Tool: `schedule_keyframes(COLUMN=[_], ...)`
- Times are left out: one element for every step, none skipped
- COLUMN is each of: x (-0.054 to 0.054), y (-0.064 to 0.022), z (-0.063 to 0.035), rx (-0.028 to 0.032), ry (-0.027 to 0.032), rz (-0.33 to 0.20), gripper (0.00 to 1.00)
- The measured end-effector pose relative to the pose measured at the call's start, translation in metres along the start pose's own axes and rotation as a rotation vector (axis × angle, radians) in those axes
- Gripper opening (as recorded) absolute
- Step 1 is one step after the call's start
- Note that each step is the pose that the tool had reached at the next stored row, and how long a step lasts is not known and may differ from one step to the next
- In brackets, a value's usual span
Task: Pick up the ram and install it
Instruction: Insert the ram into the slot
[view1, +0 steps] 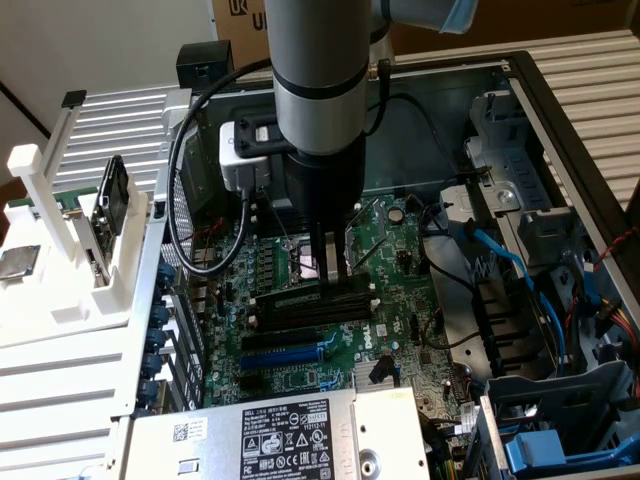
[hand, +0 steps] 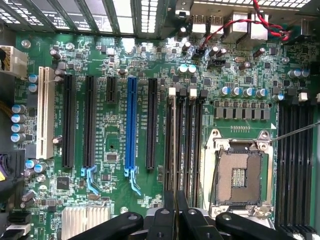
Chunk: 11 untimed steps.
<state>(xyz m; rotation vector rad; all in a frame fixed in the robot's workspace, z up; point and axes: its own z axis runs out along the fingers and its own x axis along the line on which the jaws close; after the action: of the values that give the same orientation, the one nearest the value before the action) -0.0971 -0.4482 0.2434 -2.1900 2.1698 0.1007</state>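
"Steel computer case (view1: 560, 90), lying open, with the green motherboard (hand: 120, 145) exposed inside it," the inspector notes. "The arm (view1: 320, 80) reaches straight down into it."

"And the pincer?" asks the clerk.

"The pincer (hand: 175, 212) has its fingers drawn nearly together. As best I judge, they are clamped on the thin top edge of the ram (hand: 175, 150). The ram stands on edge over the black memory slots (hand: 196, 145), beside the open processor socket (hand: 239, 175). Whether it is seated I cannot tell."

"Hazards?"

"Three. First, misalignment. If the stick sits skewed along its slot, or its notch misses the key, a downward press could flex the board or chip the contacts. Second, the grip is at one spot. An uneven push could seat one end and leave the other proud, so that only one white latch (hand: 172, 92) catches. Third, sideways drift would bring the fingers toward the socket, whose bare contacts would not survive a touch."

"Smaller matters?"

"The capacitors (hand: 240, 91) stand near the slot ends. A slipped stick could strike them."
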Motion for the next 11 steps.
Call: schedule_keyframes(x=[0.0002, 0.0005, 0.0007, 0.0012, 0.0013, 0.0014, 0.0014, 0.0014, 0.0015, 0.0015, 0.0015], y=[0.0, 0.0, 0.0, 0.0, -0.0001, -0.0005, -0.0004, -0.0005, -0.0034, -0.0045, -0.0055], z=[-0.0001, -0.0002, -0.0003, -0.0005, -0.0005, -0.0006, -0.0006, -0.0006, -0.0006, -0.0006, -0.0006], rx=[-0.002, -0.0049, -0.0077, -0.0152, -0.0211, -0.0276, -0.0276, -0.0278, -0.0324, -0.0344, -0.0387], ry=[-0.0032, -0.0062, -0.009, -0.0143, -0.0158, -0.0158, -0.0159, -0.0158, -0.0157, -0.0157, -0.0159], rz=[0.0, 0.001, 0.001, 0.002, 0.002, 0.003, 0.003, 0.003, 0.003, 0.003, 0.004], gripper=[0.12, 0.12, 0.12, 0.12, 0.12, 0.12, 0.12, 0.12, 0.12, 0.12, 0.12])
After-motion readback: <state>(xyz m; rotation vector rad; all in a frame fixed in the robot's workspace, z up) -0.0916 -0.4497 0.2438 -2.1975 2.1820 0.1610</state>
